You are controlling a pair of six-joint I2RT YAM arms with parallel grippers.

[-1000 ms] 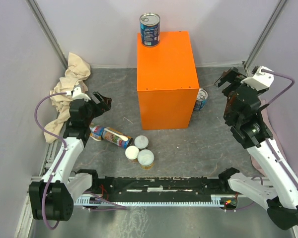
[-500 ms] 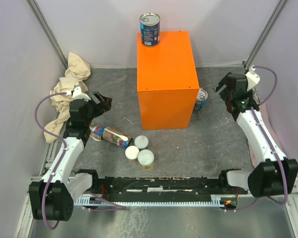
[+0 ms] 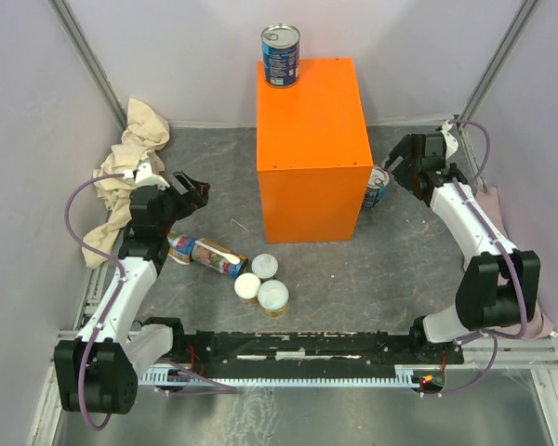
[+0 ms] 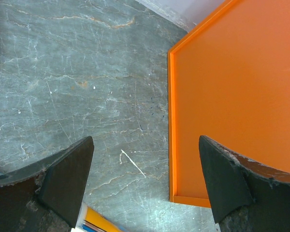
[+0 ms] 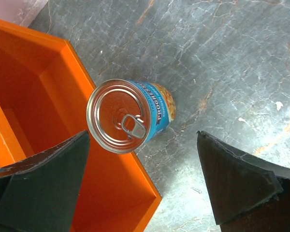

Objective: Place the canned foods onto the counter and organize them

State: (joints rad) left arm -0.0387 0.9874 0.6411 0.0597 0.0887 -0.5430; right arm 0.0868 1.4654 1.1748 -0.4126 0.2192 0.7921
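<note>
The orange counter [image 3: 312,121] stands at the back middle, with one blue-labelled can [image 3: 280,56] upright on its far left corner. A second blue-labelled can [image 3: 376,186] stands on the floor against the counter's right side; in the right wrist view this can [image 5: 128,116] is just above my open fingers. My right gripper [image 3: 405,167] is open, close to the right of it. Several cans lie or stand near the front left: one lying [image 3: 205,253] and three white-lidded [image 3: 260,281]. My left gripper [image 3: 193,190] is open and empty above the floor.
A beige cloth [image 3: 130,177] is bunched at the left wall. A pink cloth [image 3: 498,214] lies at the right wall. The black rail [image 3: 298,358] runs along the near edge. A small white scrap [image 4: 133,163] lies on the floor by the counter's front left corner.
My right arm has swung down and to the left, bringing its open gripper next to the blue can beside the counter. The left arm has not moved.
</note>
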